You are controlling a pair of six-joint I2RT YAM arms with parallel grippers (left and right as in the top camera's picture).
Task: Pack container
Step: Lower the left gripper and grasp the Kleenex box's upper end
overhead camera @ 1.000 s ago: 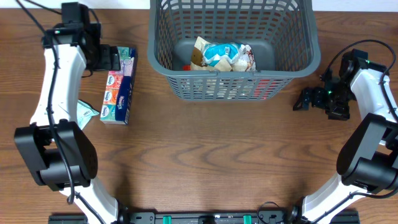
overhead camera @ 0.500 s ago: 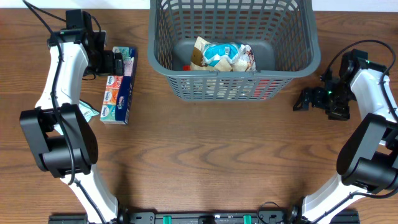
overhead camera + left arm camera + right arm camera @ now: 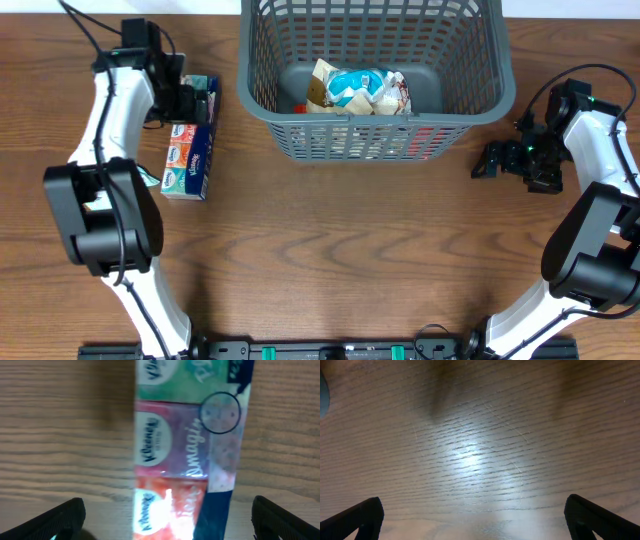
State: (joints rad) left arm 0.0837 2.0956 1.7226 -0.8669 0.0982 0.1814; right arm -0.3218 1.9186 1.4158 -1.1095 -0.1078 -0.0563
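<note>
The dark grey slotted container (image 3: 500, 90) stands at the back centre with several packets (image 3: 358, 90) lying on its base. A long pack of tissue packets (image 3: 190, 150) lies on the table left of it and also fills the left wrist view (image 3: 187, 455). My left gripper (image 3: 198, 100) is open and hangs over the far end of the tissue pack, its fingers (image 3: 167, 520) wide on either side of it. My right gripper (image 3: 487, 160) is open and empty over bare wood right of the container (image 3: 475, 520).
A small pale green packet (image 3: 140, 180) lies at the left, partly hidden by my left arm. The table is brown wood. Cables run from both arms near the back corners.
My left arm has swung right and down, bringing the gripper over the far end of the tissue pack. The right arm has not moved.
</note>
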